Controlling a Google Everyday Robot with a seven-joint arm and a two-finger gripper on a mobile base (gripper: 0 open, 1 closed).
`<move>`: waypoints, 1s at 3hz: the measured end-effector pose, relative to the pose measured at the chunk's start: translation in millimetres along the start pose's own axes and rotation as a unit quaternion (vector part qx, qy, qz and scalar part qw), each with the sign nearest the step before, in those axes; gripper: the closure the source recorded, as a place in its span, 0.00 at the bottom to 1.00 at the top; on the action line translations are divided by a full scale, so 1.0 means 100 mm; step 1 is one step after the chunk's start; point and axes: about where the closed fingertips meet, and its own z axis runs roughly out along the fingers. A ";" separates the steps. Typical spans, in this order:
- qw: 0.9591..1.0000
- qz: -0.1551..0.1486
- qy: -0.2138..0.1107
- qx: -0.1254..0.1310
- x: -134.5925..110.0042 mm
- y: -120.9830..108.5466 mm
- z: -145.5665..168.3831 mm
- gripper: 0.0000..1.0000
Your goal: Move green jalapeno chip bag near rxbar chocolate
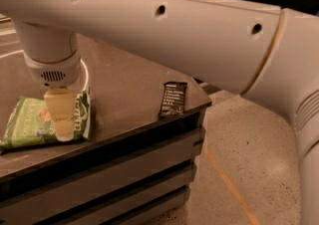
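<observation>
The green jalapeno chip bag lies flat at the front left of the dark table; it is light green with white lettering and a dark green right end. The rxbar chocolate, a small black bar with white text, lies near the table's front right corner. My gripper hangs from the white wrist and its pale yellow fingers are directly over the right half of the bag, covering part of it. The big white arm crosses the whole upper view.
The dark table has a slatted front and ends at its right edge just past the bar. A white ring line curves on the tabletop behind the wrist. The speckled floor with an orange line lies to the right.
</observation>
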 end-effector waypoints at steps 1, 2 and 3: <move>1.000 -0.004 0.011 -0.026 -0.14 0.02 0.34 0.01; 0.998 -0.006 0.006 -0.055 -0.21 0.06 0.55 0.23; 0.997 -0.001 -0.003 -0.074 -0.22 0.07 0.67 0.46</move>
